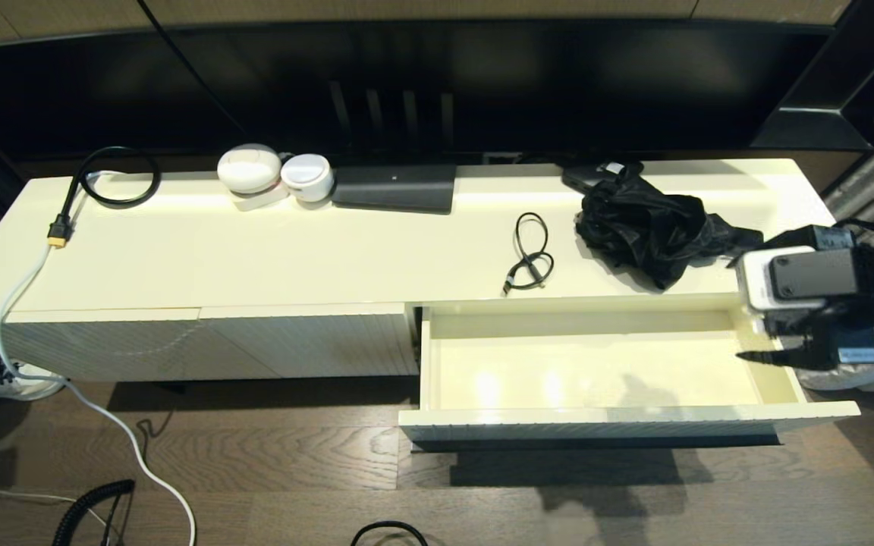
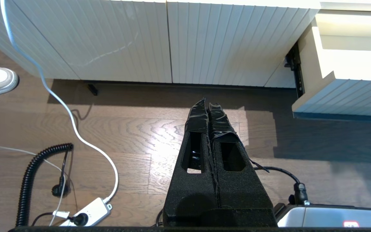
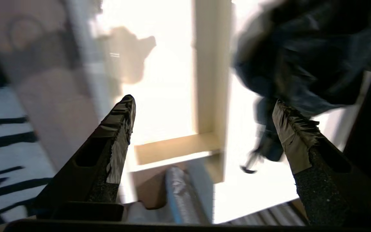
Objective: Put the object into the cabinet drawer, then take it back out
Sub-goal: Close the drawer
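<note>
Cabinet drawer (image 1: 604, 413) (long axis left-right) pulled open

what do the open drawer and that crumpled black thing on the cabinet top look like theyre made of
The cabinet drawer looks like painted or lacquered board, smooth and semi-glossy: its cream floor mirrors soft light patches, and the front is ribbed. The crumpled black thing looks like thin synthetic fabric, perhaps nylon: limp folds with a faint sheen. The exact fibre can't be told.

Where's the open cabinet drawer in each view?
Head: the cabinet drawer is pulled out, lower right of centre, nothing visible inside.
Left wrist: its ribbed front corner is at the right edge.
Right wrist: its cream interior is between the open right pincer fingers.
Shared landmark: drawer's cream side wall.
</note>
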